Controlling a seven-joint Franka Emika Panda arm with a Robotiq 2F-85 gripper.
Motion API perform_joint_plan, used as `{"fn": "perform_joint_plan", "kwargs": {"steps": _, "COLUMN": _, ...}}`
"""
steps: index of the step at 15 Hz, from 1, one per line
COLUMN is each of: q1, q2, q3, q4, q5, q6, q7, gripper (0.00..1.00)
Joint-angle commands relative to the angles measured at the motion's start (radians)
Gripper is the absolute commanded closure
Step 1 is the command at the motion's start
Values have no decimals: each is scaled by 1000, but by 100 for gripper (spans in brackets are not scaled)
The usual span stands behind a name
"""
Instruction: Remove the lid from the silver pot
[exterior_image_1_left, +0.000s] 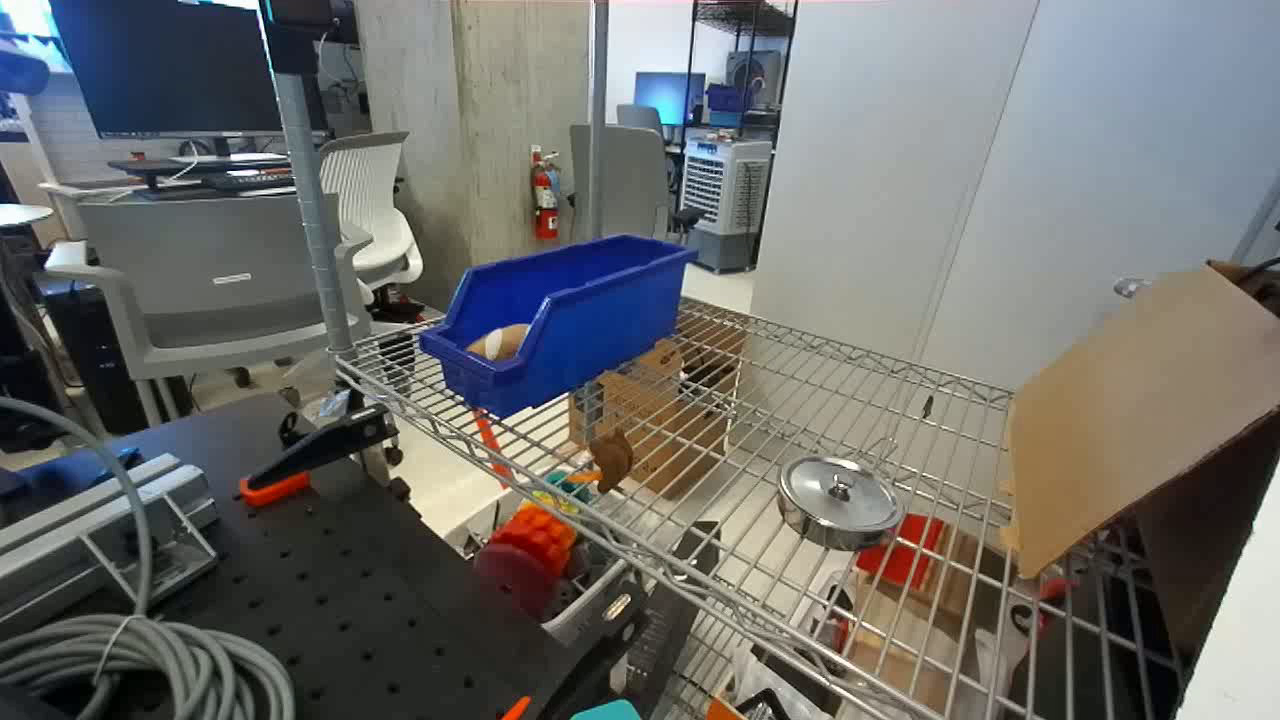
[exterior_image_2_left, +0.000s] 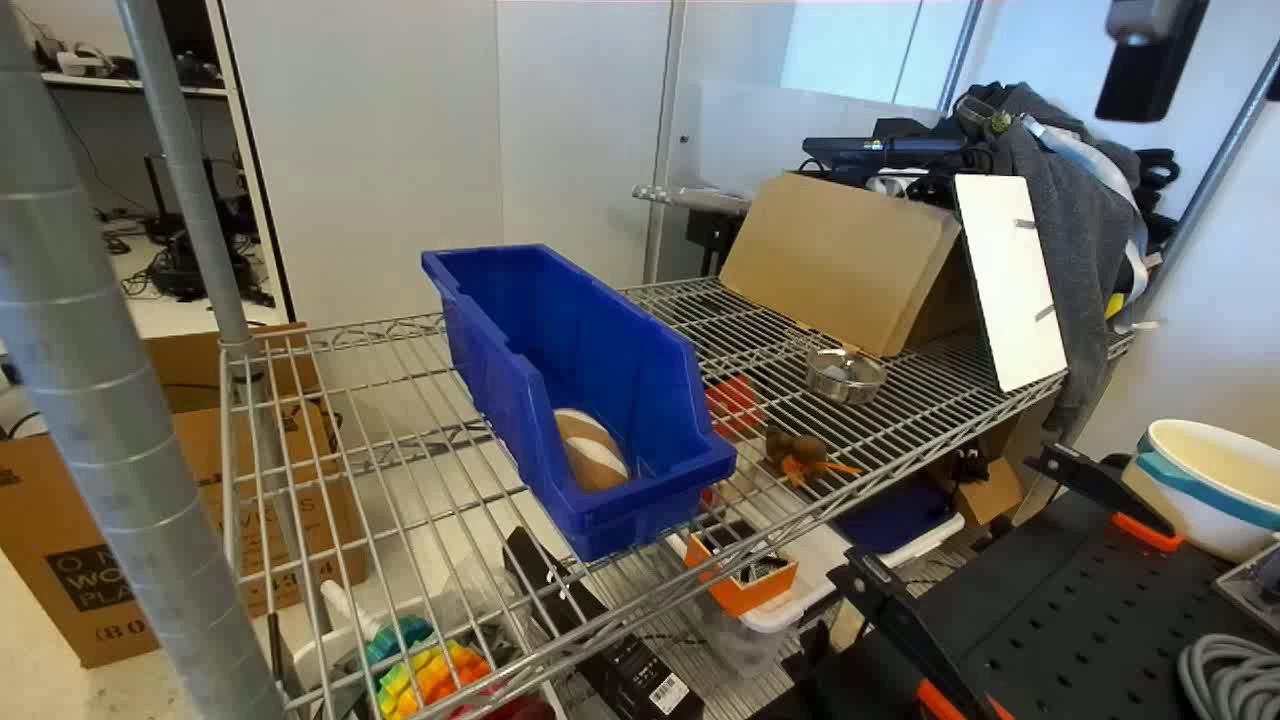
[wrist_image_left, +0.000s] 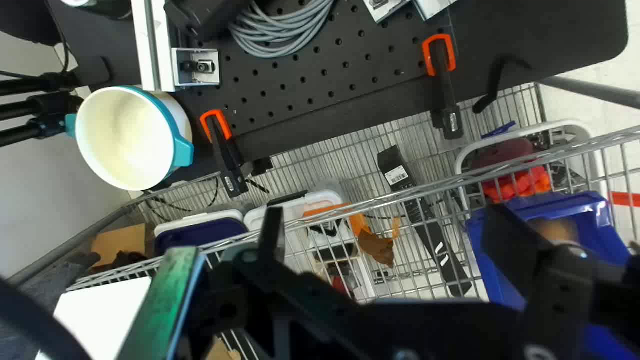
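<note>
The silver pot (exterior_image_1_left: 835, 537) stands on the wire shelf (exterior_image_1_left: 765, 455) near the cardboard in an exterior view. The lid (exterior_image_1_left: 818, 480) lies flat on top of it, its small knob upright at the centre. The pot also shows in an exterior view (exterior_image_2_left: 828, 388), small and shiny; there the lid is hard to tell from the pot. My gripper (wrist_image_left: 386, 212) shows in the wrist view with its two dark fingers wide apart and nothing between them. It is above the shelf's front edge, apart from the pot. Pot and lid are out of the wrist view.
A large blue bin (exterior_image_2_left: 640, 372) holding a brown-and-white ball (exterior_image_2_left: 590, 450) stands on the shelf. A brown toy with orange parts (exterior_image_2_left: 797, 455) lies near the shelf's front edge. Tilted cardboard (exterior_image_1_left: 1150, 400) stands beside the pot. Metal posts (exterior_image_1_left: 312, 180) rise at the shelf's corners.
</note>
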Motion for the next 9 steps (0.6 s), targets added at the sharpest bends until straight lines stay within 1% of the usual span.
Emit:
{"fn": "perform_joint_plan", "kwargs": {"steps": 1, "q1": 15, "q2": 3, "q3": -15, "q4": 1, "q5": -10, "q6": -2, "q7": 8, "gripper": 0}}
{"fn": "perform_joint_plan", "kwargs": {"steps": 5, "q1": 15, "q2": 3, "q3": -15, "q4": 1, "q5": -10, "q6": -2, "q7": 8, "gripper": 0}}
{"fn": "perform_joint_plan", "kwargs": {"steps": 7, "q1": -3, "q2": 43, "q3": -36, "q4": 30, "q5": -18, "q6": 22, "q7": -15, "gripper": 0}}
{"fn": "perform_joint_plan", "kwargs": {"steps": 9, "q1": -34, "q2": 108, "q3": -65, "q4": 69, "q5": -46, "q6": 70, "q7": -37, "gripper": 0}}
